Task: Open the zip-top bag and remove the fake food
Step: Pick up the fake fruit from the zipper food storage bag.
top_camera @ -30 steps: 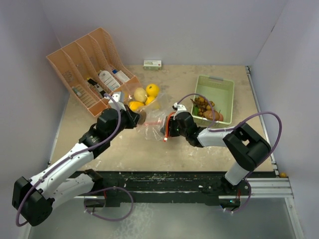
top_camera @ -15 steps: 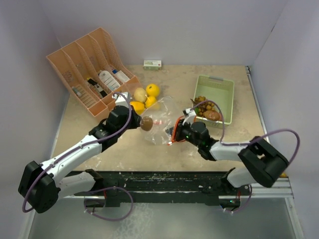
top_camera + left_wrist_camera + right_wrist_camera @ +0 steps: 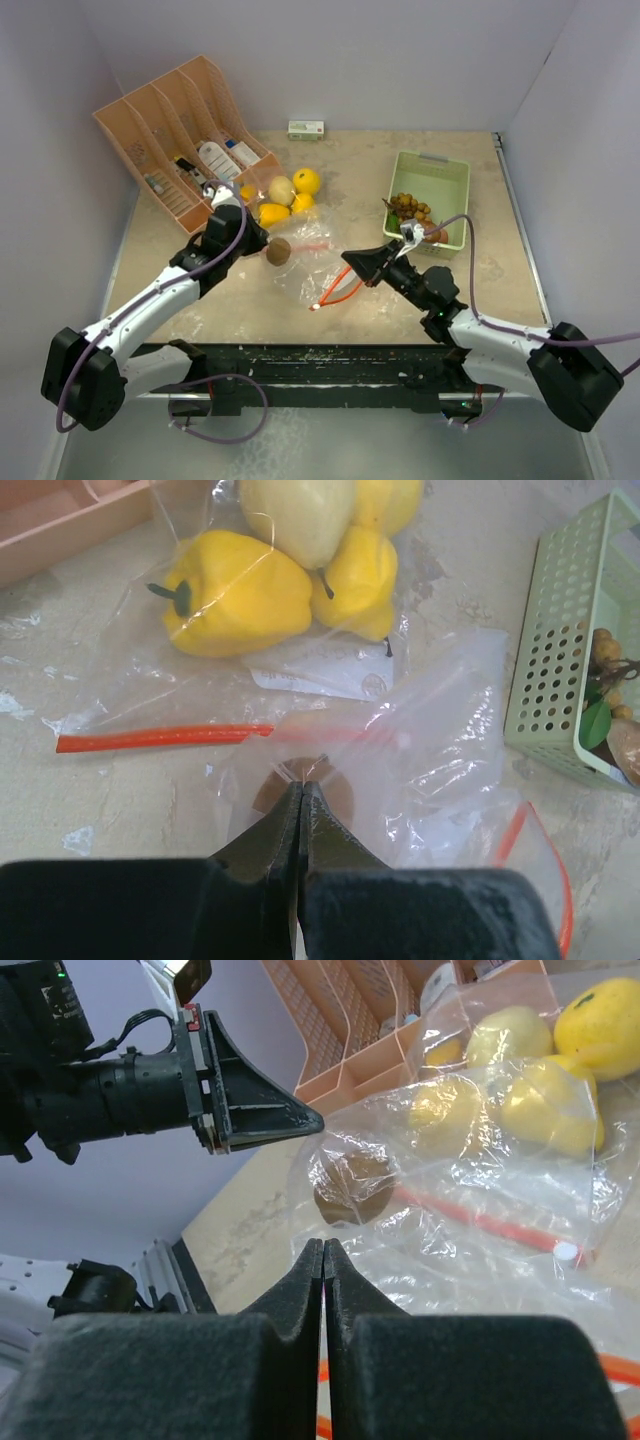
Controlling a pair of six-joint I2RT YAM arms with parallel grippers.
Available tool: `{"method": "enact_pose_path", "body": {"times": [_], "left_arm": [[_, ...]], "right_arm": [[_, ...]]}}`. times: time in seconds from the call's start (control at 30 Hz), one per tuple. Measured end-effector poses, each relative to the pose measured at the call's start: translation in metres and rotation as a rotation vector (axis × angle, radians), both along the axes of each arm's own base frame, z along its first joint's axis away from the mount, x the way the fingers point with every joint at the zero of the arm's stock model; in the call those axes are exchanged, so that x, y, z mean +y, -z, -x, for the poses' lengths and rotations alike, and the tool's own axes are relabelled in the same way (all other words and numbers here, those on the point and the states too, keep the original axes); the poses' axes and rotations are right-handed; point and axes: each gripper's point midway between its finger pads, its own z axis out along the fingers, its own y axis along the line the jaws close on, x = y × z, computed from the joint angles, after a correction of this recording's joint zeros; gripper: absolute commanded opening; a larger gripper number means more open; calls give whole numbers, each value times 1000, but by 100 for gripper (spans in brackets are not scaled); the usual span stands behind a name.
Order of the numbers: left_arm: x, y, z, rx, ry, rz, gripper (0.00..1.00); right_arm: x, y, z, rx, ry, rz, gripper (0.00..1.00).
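Opening step: left fingers, fully closed, pinch the zip-top bag (image 3: 305,270); right fingers are shut on nothing. Next, pinch it with the right too, then pull its mouth apart.

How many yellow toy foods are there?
5, all beside the orange rack: pale lemon, bright lemon, pepper, yellow piece between them, yellow bit nearest the rack. More may be hidden.

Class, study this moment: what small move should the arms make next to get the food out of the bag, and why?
Probably open the right gripper and pinch the bag's film with it too. Only the left looks shut on film of the zip-top bag, and the brown lump sits inside by the left tips. Spreading the film after that should widen the mouth.
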Motion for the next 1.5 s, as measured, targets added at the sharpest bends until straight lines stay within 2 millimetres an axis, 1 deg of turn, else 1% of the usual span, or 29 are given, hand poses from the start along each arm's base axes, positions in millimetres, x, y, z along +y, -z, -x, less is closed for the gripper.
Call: {"method": "enact_pose_path", "body": {"times": [0.07,0.1,0.13,0.2,0.27,0.33,0.4,0.47,0.6,0.67,0.77,0.8,0.83,0.87,0.93,0.97,1.03,1.1,1.13,1.17,1.23,1.37,1.4,1.43,1.5], "left_arm": [[2,3,-2,14,-8,13,0],[1,5,-3,19,-8,21,0],[-1,9,-4,27,-5,27,0],[-4,18,-3,52,7,30,0],[-6,26,-1,74,11,29,0],[-5,28,0,80,11,27,0],[-5,28,-1,76,10,28,0],[-5,27,-1,74,7,27,0],[-4,27,-4,68,2,27,0],[-4,31,-7,73,-5,26,0],[0,44,-12,103,-24,16,0],[1,51,-13,118,-29,10,0],[2,57,-13,132,-34,5,0],[3,62,-12,146,-38,0,0],[5,71,-12,169,-44,-8,0],[4,75,-11,176,-44,-10,0],[5,79,-12,183,-45,-10,0],[4,84,-13,191,-44,-10,1],[4,86,-14,194,-45,-10,1],[4,88,-15,198,-44,-9,1],[3,91,-15,204,-42,-10,1],[1,91,-17,201,-41,-2,1],[0,91,-17,199,-41,2,1],[0,91,-18,199,-40,4,1],[-1,91,-18,199,-38,6,1]], "right_arm": [[2,0,-1,11,-2,16,43],[3,1,-3,24,-4,19,56],[5,3,-5,35,-5,31,62],[9,11,-8,73,-10,47,70],[15,23,-13,118,-15,81,73],[20,33,-17,163,-20,112,74],[22,39,-19,189,-22,126,75],[22,43,-19,206,-22,137,74],[20,51,-17,234,-22,162,66],[20,51,-16,235,-23,165,60],[17,40,-13,205,-25,155,48],[15,33,-11,187,-23,147,43],[13,26,-9,167,-22,139,37],[8,17,-5,138,-18,126,29],[-6,-2,4,75,7,104,16],[-12,-10,7,48,20,97,13],[-22,-20,11,22,48,93,12],[-29,-18,14,19,68,103,10],[-31,-13,15,26,74,112,9],[-33,-2,16,45,74,130,9],[-34,25,18,98,72,176,9],[-39,88,25,235,60,285,9],[-39,101,27,264,55,311,9],[-40,110,28,287,53,332,9],[-38,121,27,312,49,355,9]]}}
